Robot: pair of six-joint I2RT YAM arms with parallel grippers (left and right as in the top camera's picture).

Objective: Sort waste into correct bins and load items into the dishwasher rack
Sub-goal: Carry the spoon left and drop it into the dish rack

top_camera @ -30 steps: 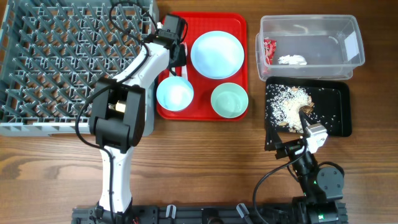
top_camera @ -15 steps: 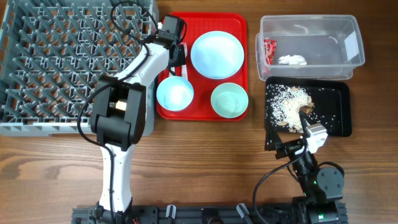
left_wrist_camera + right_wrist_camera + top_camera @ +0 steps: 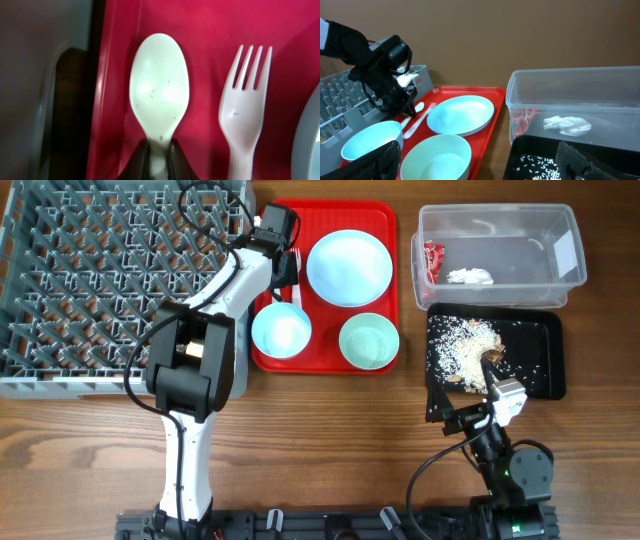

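My left gripper (image 3: 159,162) is shut on the neck of the white plastic spoon (image 3: 159,90), which lies bowl-up on the red tray (image 3: 210,30). The white fork (image 3: 245,110) lies just right of it, untouched. From overhead the left gripper (image 3: 287,265) sits at the tray's back left corner, next to the grey dishwasher rack (image 3: 110,280). The pale blue plate (image 3: 349,267), blue bowl (image 3: 280,330) and mint green bowl (image 3: 369,341) rest on the tray. My right gripper (image 3: 477,167) stands open and empty at the near edge of the black tray (image 3: 540,370).
The clear tub (image 3: 500,245) holds the red wrapper (image 3: 433,260) and the white tissue (image 3: 470,276). Rice grains and brown scraps (image 3: 460,345) lie in the black tray's left half. Bare wooden tabletop (image 3: 330,440) runs along the front.
The left arm's elbow has shifted very slightly in the overhead view. Nothing else has visibly moved.
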